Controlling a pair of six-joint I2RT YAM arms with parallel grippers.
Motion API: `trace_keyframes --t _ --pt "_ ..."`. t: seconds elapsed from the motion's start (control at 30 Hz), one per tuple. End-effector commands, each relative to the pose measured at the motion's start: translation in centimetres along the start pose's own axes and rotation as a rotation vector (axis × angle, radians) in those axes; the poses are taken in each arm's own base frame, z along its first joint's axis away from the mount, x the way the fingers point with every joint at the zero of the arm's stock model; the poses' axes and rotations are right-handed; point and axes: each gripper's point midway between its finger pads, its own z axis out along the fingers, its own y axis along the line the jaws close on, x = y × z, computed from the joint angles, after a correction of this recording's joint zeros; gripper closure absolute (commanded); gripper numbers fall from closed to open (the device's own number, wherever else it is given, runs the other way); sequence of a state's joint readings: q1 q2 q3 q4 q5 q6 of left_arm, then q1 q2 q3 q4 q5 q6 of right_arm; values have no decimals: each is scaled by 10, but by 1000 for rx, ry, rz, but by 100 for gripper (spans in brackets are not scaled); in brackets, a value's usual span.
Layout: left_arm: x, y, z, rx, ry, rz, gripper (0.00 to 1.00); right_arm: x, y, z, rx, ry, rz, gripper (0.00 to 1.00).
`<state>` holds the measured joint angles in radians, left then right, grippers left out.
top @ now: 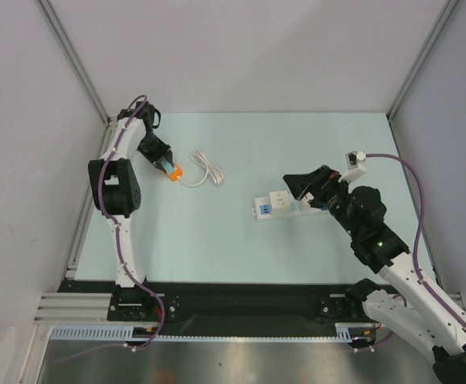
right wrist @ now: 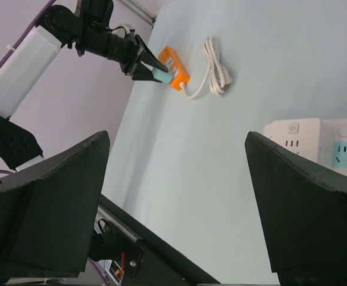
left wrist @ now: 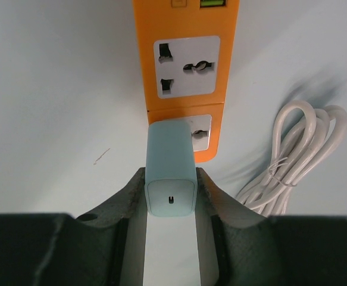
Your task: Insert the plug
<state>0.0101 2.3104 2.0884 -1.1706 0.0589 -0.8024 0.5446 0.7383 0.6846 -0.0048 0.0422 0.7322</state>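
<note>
Pale green tabletop (top: 240,144) carries everything, and the risk sits at its far left, where your left arm (top: 117,192) works alone. The right arm (top: 376,232) is well apart from it, at the white power strip (top: 274,206) on the right. The right gripper (right wrist: 176,136) is spread wide with nothing between its fingers, so it braces neither strip. The orange power strip (left wrist: 185,65) lies loose on the table, with its white cable (left wrist: 280,179) coiled just to its right. The left gripper (left wrist: 171,176) is clamped on the pale blue plug (left wrist: 171,149), whose front end meets the strip's near socket. The pins are hidden, so you cannot tell whether they have entered. In the left wrist view the plug looks set toward the left edge of that socket, with the faceplate showing to its right. I judge that if you push now the pins may land on plastic, and the unheld strip may slide or swing away — dragging the cable with it. A skewed push could also twist the plug in the fingers. Count: two arms, two grippers, two power strips — one orange, one white — one cable coil, one plug, and two sockets showing on the orange strip.
</note>
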Motion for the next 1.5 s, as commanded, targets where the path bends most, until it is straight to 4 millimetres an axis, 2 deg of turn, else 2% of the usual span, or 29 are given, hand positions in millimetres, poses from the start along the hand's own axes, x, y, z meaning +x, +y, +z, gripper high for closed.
trace_keyframes --t 0.0,0.07,0.1,0.37,0.57,0.6,0.7,0.9,0.97,1.07,1.1,1.17,1.2,1.3,1.47 --pt "25 29 61 -183 45 73 100 -13 3 -6 -10 -51 -15 0" --pt "33 30 63 -185 70 73 99 -16 5 -8 -18 -57 -16 0" --pt "37 33 64 -190 76 78 100 -11 1 -9 -2 -37 -17 0" --pt "55 49 55 -229 74 114 99 -19 4 -20 -7 -55 -27 0" --pt "44 49 69 -208 121 106 100 -23 5 -28 -11 -66 -35 0" --pt "42 42 67 -178 129 98 100 -25 5 -28 -6 -72 -38 0" --pt "36 42 68 -187 123 90 100 -30 6 -33 0 -86 -54 0" --pt "44 42 69 -175 162 122 100 -38 5 -37 12 -117 -62 0" --pt "43 39 62 -155 156 138 98 -38 6 -38 9 -115 -57 0" --pt "35 29 45 -113 120 162 78 -37 6 -39 6 -109 -53 0" --pt "29 24 37 -93 98 163 60 -38 7 -40 4 -113 -53 0" --pt "24 15 20 -44 76 164 45 -39 7 -42 9 -117 -56 0" --pt "20 9 12 -20 65 162 34 -41 7 -43 10 -121 -59 0" --pt "12 0 -11 27 32 163 20 -45 9 -47 18 -131 -63 0" --pt "6 -6 -41 64 -25 177 9 -49 9 -52 27 -137 -61 0"
